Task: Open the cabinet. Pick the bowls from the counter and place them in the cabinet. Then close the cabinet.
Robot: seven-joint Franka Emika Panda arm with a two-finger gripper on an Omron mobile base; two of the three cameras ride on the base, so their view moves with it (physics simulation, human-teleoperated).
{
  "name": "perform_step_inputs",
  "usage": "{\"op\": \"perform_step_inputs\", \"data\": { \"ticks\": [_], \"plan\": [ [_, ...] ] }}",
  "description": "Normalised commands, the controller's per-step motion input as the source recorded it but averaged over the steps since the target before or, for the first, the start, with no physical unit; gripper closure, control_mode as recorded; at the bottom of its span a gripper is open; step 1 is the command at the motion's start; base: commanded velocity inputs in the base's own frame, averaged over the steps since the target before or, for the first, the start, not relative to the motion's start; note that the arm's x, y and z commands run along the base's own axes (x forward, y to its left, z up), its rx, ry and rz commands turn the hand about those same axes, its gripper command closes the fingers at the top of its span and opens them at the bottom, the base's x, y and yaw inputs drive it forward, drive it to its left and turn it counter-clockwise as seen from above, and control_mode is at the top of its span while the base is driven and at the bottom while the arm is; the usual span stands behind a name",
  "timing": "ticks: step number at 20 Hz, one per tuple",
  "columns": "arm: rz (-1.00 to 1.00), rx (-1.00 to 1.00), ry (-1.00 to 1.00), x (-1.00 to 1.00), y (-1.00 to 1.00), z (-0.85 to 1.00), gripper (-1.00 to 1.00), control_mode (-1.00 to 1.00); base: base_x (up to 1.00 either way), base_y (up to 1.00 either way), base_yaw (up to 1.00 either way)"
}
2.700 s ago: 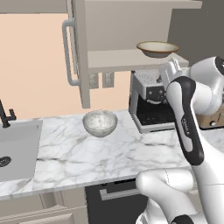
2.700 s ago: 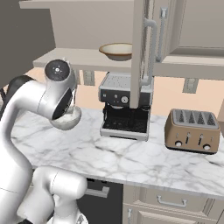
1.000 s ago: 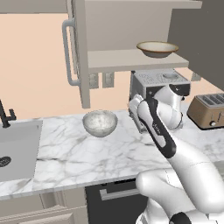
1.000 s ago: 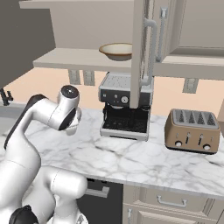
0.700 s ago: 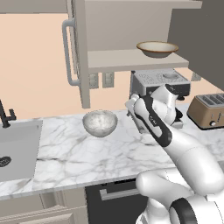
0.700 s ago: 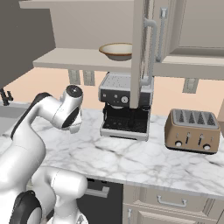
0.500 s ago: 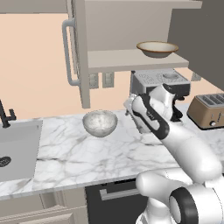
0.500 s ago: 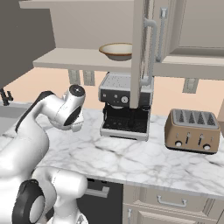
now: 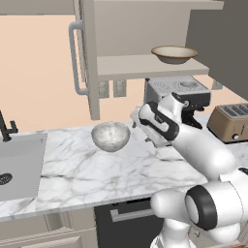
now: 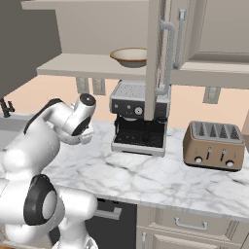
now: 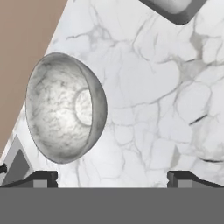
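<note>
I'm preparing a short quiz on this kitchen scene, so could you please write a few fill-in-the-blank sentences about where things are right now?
1. The tan bowl sits inside the ____.
2. The marbled bowl rests on the ____.
3. The gripper above the marbled bowl is ____.
4. Right of the coffee machine stands a ____.

Missing words: cabinet; counter; open; toaster

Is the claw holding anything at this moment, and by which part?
Nothing is held: the claw is open above the counter, with the marbled bowl untouched.
</note>
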Motion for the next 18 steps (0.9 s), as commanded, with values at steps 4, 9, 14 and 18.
{"op": "perform_step_inputs", "data": {
  "ticks": [4, 9, 14, 18],
  "plan": [
    [0.02, -0.02, 0.0, 0.18, 0.21, -0.13, -1.0, -1.0, 0.0, 0.0, 0.0],
    [0.02, 0.0, 0.0, 0.2, 0.19, -0.27, -1.0, -1.0, 0.0, 0.0, 0.0],
    [0.01, -0.06, 0.0, 0.17, 0.15, -0.29, -1.0, -1.0, 0.0, 0.0, 0.0],
    [0.0, -0.05, 0.0, 0.21, 0.06, -0.33, -1.0, -1.0, 0.0, 0.0, 0.0]
  ]
}}
